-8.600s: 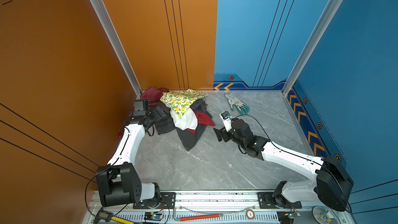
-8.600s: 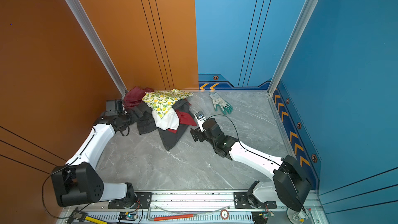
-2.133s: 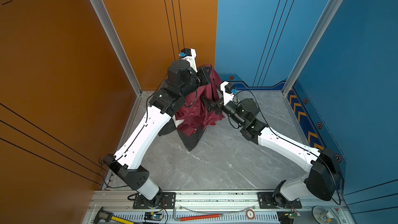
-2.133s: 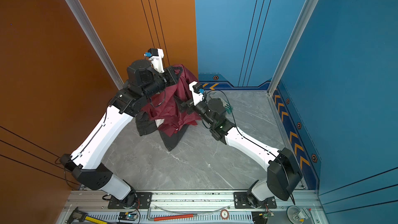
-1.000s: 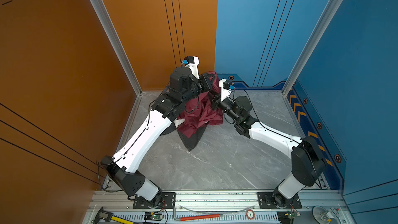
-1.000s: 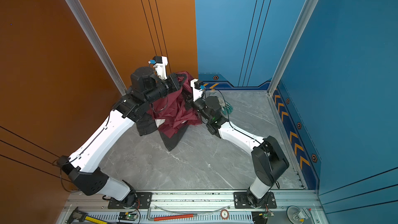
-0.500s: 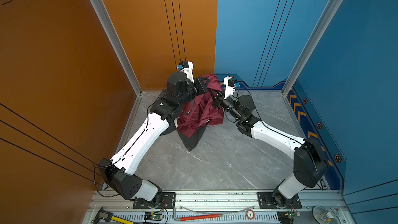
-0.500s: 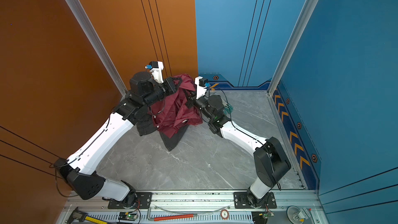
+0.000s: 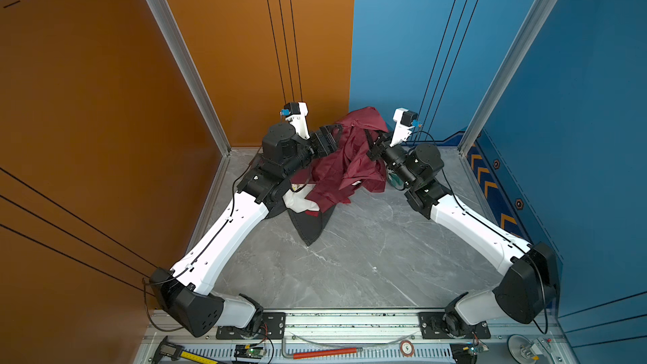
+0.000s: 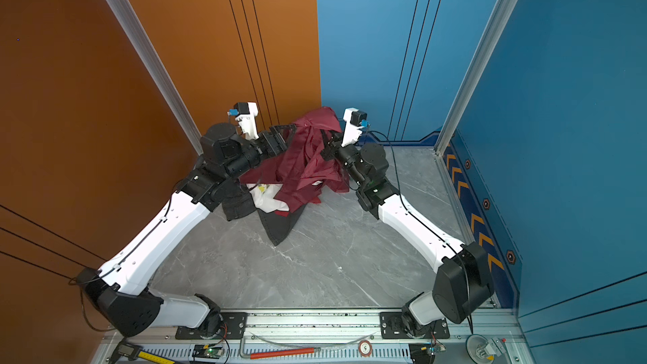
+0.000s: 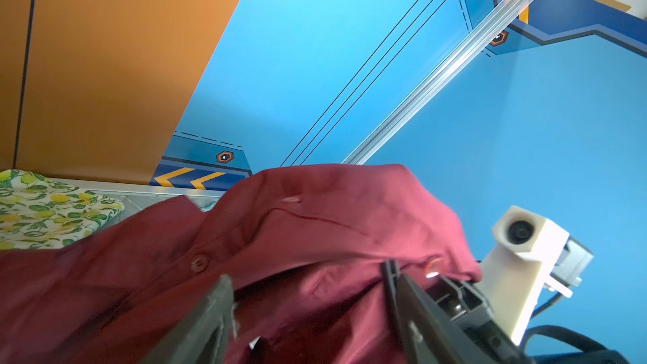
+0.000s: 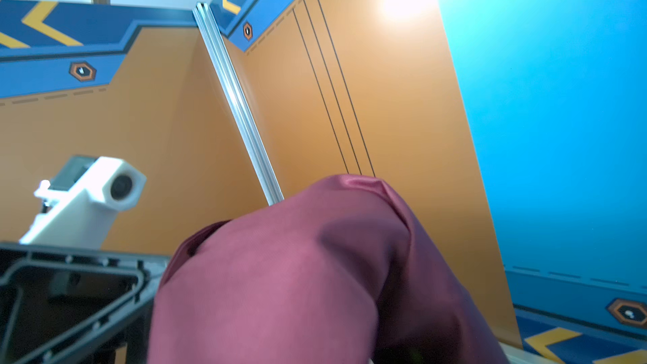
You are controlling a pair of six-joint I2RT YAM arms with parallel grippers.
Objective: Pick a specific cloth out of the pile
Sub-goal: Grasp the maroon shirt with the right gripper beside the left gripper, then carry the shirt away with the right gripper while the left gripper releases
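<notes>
**A:** The large dark maroon thin fabric garment (image 9: 345, 166) is up at the far middle, hanging from the right fingers (image 9: 374, 145), which are clamped on its top fold.

**B:** And the left fingers (image 11: 217, 309)? Spread wide, pinching nothing.

**A:** It's lifted to peel it clear, I reckon. The hem drapes over the pile of mixed fabrics (image 9: 304, 218) on the grey tabletop (image 9: 350, 257).

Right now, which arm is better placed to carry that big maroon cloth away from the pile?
Probably the right: the right gripper is shut on the cloth, holding it up over the pile, while the left gripper stands open, gripping nothing.
</notes>
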